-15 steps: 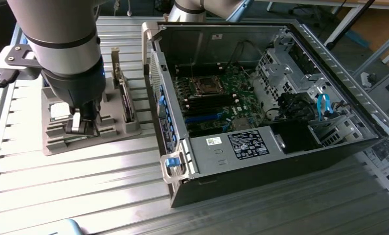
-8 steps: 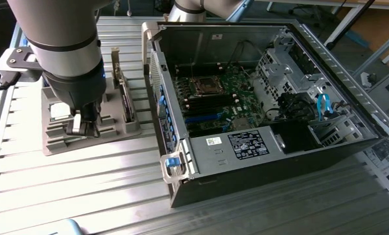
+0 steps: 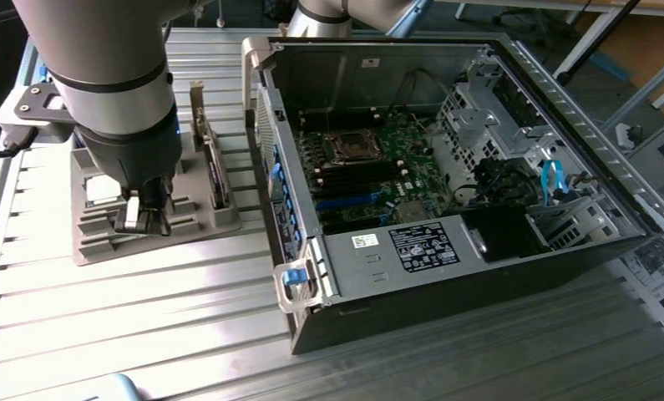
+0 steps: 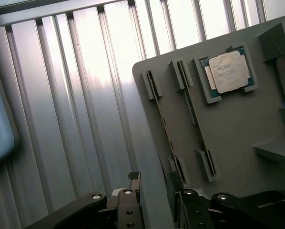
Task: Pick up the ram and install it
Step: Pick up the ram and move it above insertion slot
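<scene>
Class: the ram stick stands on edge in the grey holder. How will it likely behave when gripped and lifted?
The ram looks a thin board: probably light and stiff lengthwise, but likely to crack if squeezed hard. Held on edge by slots in the grey holder, it should lift straight out; pushed sideways, it may bind.

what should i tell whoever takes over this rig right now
end effector: open, holding nothing, low over the gray tray
ram: standing on edge in a tray slot, close to the end effector, not gripped
computer case: open, beside the tray
done: end effector is at the tray
left: pick up the ram and install it
</scene>
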Controlling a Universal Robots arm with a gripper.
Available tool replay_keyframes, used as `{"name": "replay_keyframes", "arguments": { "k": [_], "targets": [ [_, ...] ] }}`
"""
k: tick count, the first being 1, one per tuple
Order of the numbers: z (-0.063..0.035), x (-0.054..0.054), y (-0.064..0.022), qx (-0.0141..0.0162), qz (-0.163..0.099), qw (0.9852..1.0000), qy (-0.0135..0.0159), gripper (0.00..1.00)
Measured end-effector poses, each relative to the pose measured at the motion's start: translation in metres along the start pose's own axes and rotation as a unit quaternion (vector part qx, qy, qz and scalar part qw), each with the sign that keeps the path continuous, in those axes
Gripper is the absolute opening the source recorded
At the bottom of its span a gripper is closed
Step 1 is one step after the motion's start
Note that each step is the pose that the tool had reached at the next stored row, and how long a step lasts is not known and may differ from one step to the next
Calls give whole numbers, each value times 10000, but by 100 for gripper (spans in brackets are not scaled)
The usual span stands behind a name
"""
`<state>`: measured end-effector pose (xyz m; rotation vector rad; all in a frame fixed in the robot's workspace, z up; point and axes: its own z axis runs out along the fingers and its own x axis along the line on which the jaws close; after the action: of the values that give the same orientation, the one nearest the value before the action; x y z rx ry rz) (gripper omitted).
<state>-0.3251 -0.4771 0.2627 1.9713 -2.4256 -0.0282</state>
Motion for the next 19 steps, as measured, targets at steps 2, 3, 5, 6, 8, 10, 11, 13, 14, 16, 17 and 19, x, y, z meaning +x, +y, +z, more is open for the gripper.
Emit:
{"name": "replay_keyframes", "arguments": {
  "k": [2, 3, 5, 6, 8, 10, 11, 13, 14, 16, 17, 19],
  "targets": [
    [10, -26, 6, 0, -2, 10000, -1, 36],
    [15, -41, 10, 0, -1, 10000, -1, 36],
    [25, -65, 15, 0, -2, 10000, -1, 36],
    [31, -70, 16, 1, -2, 10000, -2, 36],
    [37, -70, 15, 0, -45, 10000, 1, 36],
    [50, -70, 15, 1, -178, 9998, 3, 36],
    [58, -71, 15, 1, -278, 9996, 6, 36],
    [72, -71, 14, 1, -498, 9988, 11, 36],
    [78, -71, 14, 1, -574, 9983, 13, 36],
    [96, -71, 14, 1, -805, 9968, 18, 36],
    [104, -71, 14, 1, -906, 9959, 20, 36],
    [118, -71, 14, 1, -1106, 9939, 26, 36]
  ]
}}
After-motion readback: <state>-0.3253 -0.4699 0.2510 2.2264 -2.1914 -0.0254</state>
